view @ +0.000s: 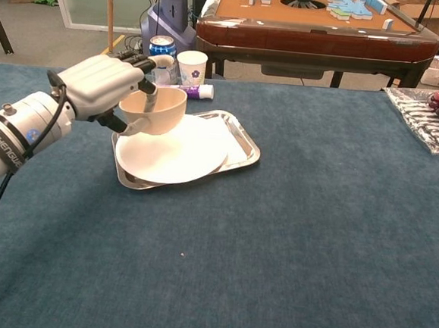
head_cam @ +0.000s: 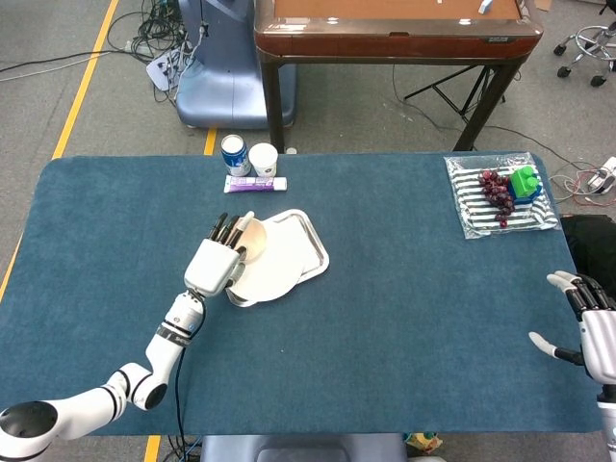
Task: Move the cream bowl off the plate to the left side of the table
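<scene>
Left hand [view: 104, 88], white robotic, fingers hooked over the rim, grips round cream ceramic bowl [view: 154, 110] lifted clear above the eleven o'clock edge of round white plate [view: 171, 154] on rectangular silver metal tray [view: 240, 144]; right hand [head_cam: 589, 332] idle, fingers spread, holding nothing.
</scene>
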